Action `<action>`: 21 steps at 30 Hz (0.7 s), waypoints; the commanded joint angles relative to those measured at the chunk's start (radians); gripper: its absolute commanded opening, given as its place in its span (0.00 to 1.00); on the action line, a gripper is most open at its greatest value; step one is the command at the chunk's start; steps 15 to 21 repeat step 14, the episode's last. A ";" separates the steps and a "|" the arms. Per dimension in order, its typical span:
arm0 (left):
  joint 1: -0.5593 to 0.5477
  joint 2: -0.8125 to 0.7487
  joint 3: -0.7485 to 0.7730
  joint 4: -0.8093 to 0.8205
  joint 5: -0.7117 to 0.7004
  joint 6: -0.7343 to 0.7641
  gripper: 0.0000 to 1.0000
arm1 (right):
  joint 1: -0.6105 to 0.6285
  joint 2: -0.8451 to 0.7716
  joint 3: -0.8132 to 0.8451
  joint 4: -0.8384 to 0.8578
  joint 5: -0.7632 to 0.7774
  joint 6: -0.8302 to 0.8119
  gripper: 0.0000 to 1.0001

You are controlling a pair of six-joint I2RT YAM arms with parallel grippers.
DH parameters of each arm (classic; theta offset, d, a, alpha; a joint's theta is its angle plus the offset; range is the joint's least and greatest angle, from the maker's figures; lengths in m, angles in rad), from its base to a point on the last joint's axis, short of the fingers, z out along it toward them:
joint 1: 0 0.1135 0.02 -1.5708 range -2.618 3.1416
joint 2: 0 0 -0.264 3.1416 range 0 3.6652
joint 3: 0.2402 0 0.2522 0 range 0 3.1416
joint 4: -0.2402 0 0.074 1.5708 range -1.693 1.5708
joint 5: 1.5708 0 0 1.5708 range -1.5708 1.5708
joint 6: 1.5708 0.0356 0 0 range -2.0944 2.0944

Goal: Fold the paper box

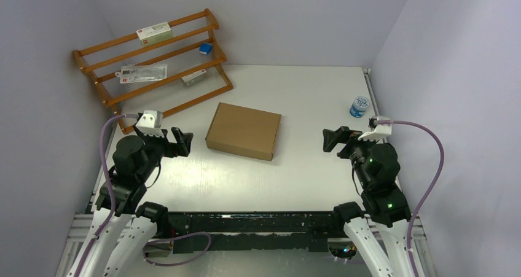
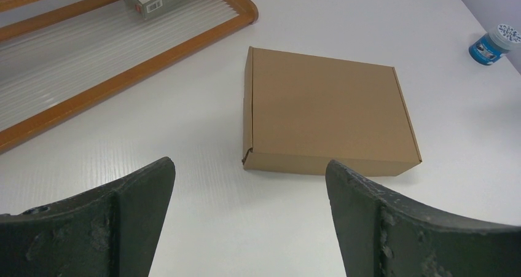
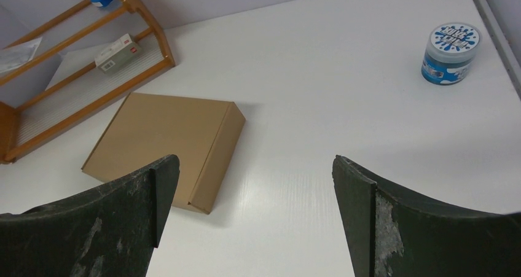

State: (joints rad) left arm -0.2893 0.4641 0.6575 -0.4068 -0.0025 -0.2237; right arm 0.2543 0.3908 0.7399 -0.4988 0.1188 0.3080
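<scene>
The paper box (image 1: 244, 131) is a shallow, closed brown cardboard box lying flat in the middle of the white table. It also shows in the left wrist view (image 2: 329, 110) and in the right wrist view (image 3: 163, 145). My left gripper (image 1: 182, 142) is open and empty, held to the left of the box, apart from it. In its own view it (image 2: 249, 185) has its jaws spread wide. My right gripper (image 1: 330, 140) is open and empty, to the right of the box with a gap of bare table between. In its own view it (image 3: 255, 179) has its jaws spread wide too.
A wooden tiered rack (image 1: 153, 65) with small packets and a blue block stands at the back left. A blue-lidded jar (image 1: 359, 106) stands at the right edge. Grey walls close in the table on three sides.
</scene>
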 commanded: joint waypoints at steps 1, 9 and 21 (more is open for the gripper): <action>0.010 -0.001 -0.007 0.047 0.025 0.011 0.97 | -0.002 0.002 -0.016 0.021 -0.011 0.006 1.00; 0.010 -0.001 -0.009 0.050 0.031 0.012 0.97 | -0.002 0.008 -0.022 0.024 -0.030 0.001 1.00; 0.010 -0.001 -0.009 0.050 0.032 0.011 0.97 | -0.001 0.026 -0.013 0.022 -0.030 0.015 1.00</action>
